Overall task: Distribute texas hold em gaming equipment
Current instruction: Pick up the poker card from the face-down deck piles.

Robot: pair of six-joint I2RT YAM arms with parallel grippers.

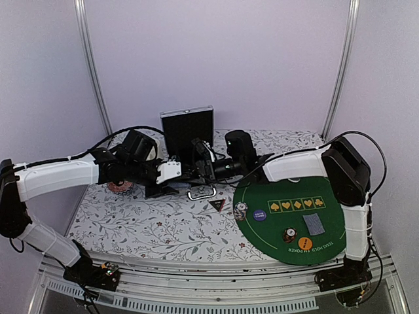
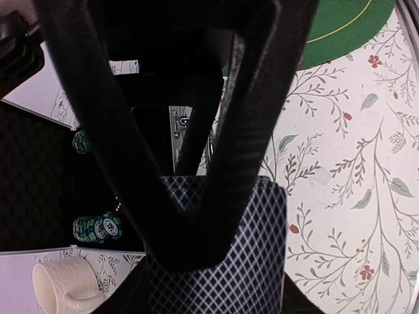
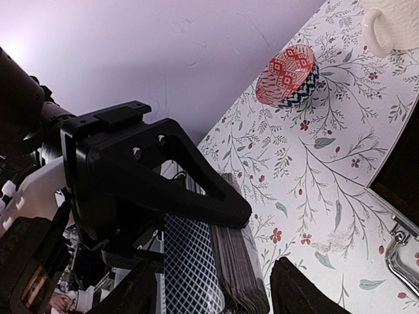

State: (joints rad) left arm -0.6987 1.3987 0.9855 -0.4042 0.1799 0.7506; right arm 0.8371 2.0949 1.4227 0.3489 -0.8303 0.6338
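Note:
A deck of blue-lattice-backed cards (image 2: 222, 261) is held in the air in front of the open black case (image 1: 187, 127). My left gripper (image 1: 175, 185) is part open around the deck across its edges, as the left wrist view (image 2: 213, 297) shows. My right gripper (image 1: 200, 169) is open. It straddles the deck's thickness (image 3: 239, 275), with a gap to one finger (image 3: 294, 291). On the green mat (image 1: 330, 212) lie chip stacks (image 1: 240, 210), a purple button (image 1: 260, 214), an orange button (image 1: 304, 244) and another card pile (image 1: 314, 224). The dark triangular marker (image 1: 218, 205) lies beside the mat.
More chips (image 2: 98, 227) sit in the case. A cream mug (image 2: 62, 284) and a red patterned bowl (image 3: 288, 77) stand on the floral cloth to the left. The case's metal handle (image 1: 201, 193) lies below the grippers.

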